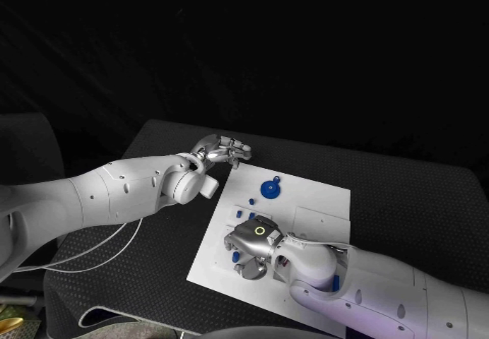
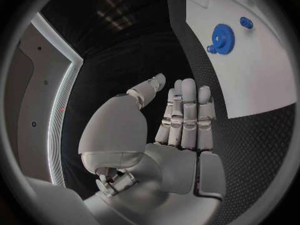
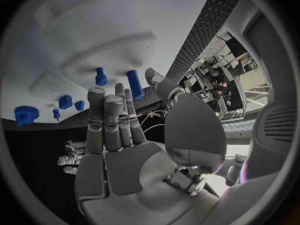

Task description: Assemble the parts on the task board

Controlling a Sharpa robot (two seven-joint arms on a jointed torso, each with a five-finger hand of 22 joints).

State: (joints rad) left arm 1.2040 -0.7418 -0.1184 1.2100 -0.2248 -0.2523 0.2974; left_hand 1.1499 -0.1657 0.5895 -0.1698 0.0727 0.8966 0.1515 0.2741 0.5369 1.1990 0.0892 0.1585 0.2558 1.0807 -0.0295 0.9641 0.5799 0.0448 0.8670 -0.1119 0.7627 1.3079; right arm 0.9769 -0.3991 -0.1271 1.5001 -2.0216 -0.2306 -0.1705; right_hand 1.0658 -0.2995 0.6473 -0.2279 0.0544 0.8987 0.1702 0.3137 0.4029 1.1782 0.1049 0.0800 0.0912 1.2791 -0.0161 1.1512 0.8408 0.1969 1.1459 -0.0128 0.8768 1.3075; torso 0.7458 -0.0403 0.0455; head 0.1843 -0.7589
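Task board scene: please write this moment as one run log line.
left hand: open, off board corner | right hand: open, above task board | blue gear: on board

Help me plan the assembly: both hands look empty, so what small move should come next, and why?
Probably lower the right hand onto a small blue part just beyond its fingertips. It hovers open over the task board, while the left hand sits off the board's far corner.

**Hidden and cut-off items**

The right hand (image 1: 256, 244) and its arm cover the near middle of the task board (image 1: 316, 205). Blue pegs (image 1: 248, 269) beneath the hand show nearly whole. Small parts (image 1: 251, 202) near the board's left edge are too small to identify.
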